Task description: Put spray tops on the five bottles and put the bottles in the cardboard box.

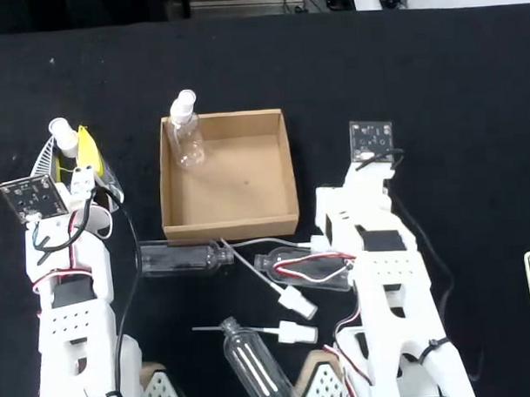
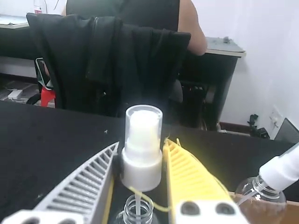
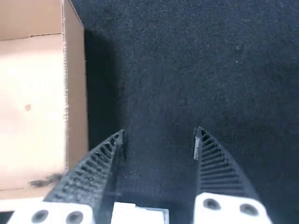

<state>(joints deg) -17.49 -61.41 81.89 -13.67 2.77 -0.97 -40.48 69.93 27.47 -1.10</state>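
Bottles first, counting five in all: spotting a capped bottle (image 1: pixel 186 136) standing upright in the far left corner of the cardboard box (image 1: pixel 286 176), spray top already on. Counting three open-necked ones lying on the black table (image 1: pixel 435 79): the bottle by the box (image 1: pixel 184 258), just in front of the near wall; the bottle under the wires (image 1: pixel 302 269), beside it and partly covered by the right arm; the near-edge bottle (image 1: pixel 253 360), lying between the two arm bases. Catching the fifth bottle's neck (image 2: pixel 136 213) in the left wrist view, directly below the gripped spray top (image 2: pixel 141 154), with the thin tube reaching into it. Counting five spray tops: one on the capped bottle, one in the grip, and three loose on the table, the farther loose top (image 1: pixel 296 300) and the nearer loose top (image 1: pixel 296 332), both lying between the bottle under the wires and the near-edge bottle, and a third by the bottle under the wires, partly hidden by the right arm. Finding the left gripper (image 2: pixel 141 143) clamping its white and yellow fingers on that spray top, raised well to the left of the box. Finding the right gripper (image 3: pixel 159 137) holding nothing, black fingers spread apart, hanging over bare table just beside the box's right wall
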